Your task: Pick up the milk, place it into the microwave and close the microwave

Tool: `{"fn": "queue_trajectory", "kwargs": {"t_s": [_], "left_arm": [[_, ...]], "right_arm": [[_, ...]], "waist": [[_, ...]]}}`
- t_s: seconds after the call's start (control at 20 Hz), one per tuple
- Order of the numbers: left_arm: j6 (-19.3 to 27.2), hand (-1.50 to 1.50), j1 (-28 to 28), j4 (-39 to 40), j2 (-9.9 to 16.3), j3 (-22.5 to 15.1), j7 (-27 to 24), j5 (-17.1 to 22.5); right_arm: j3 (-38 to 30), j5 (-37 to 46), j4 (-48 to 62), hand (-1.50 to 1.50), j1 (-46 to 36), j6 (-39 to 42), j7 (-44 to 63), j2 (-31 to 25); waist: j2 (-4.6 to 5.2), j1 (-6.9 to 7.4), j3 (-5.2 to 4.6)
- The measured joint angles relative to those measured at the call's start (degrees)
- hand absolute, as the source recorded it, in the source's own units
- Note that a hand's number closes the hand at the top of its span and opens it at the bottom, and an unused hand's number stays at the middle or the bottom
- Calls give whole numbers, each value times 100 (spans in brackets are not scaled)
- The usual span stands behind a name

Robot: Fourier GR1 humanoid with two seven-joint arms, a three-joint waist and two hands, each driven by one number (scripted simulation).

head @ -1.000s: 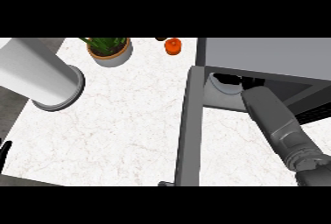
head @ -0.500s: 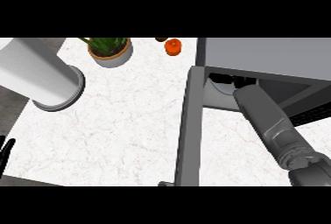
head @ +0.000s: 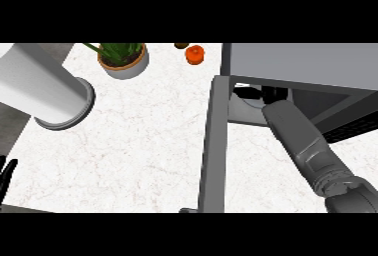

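Right forearm [head: 299, 140] extends into the open microwave [head: 295, 65] at the bench's [head: 140, 145] far right corner. Right robot hand [head: 272, 93] sits inside the cavity; whether it is open or closed cannot be told. A white patch beside it may be the milk [head: 244, 93]; not confirmed. Microwave door [head: 212, 150] stands open. Left robot hand [head: 7, 172] shows only straight fingers at the near left edge, holding nothing.

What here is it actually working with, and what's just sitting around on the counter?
In use:
- microwave
- its open door
- right hand, reaching into the microwave; whether it holds the milk is hidden

Lying about:
- potted plant
- orange object
- large white cylinder
- left hand, resting at the left edge
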Motion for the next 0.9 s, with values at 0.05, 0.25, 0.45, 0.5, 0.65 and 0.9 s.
{"fn": "queue_trajectory", "kwargs": {"t_s": [0.05, 0.25, 0.45, 0.5, 0.65, 0.9], "left_arm": [[9, -150, -11, 10, -16, -3, -22, -16], [-62, -150, 77, 62, -40, -2, -130, -55], [-65, -150, 221, -11, -147, -30, -226, -141], [-50, -150, 244, -25, -176, -34, -235, -160], [-41, -150, 334, -122, -227, -40, -218, -170], [-63, -150, 509, -231, -360, -114, -303, -293]], "right_arm": [[2, 5, 8, -150, 0, 36, -6, -6], [-106, -91, -87, -150, 95, 185, -138, -68], [-168, -138, -125, -150, 188, 404, -270, -134], [-187, -156, -138, -150, 199, 494, -302, -125], [-287, -253, -225, -150, 357, 770, -513, -119], [-471, -455, -374, -150, 609, 1493, -917, -88]], "waist": [[-2, -9, -1], [-25, -63, -1], [-63, -132, -2], [-73, -152, -3], [-98, -215, -2], [-148, -328, -6]]}}
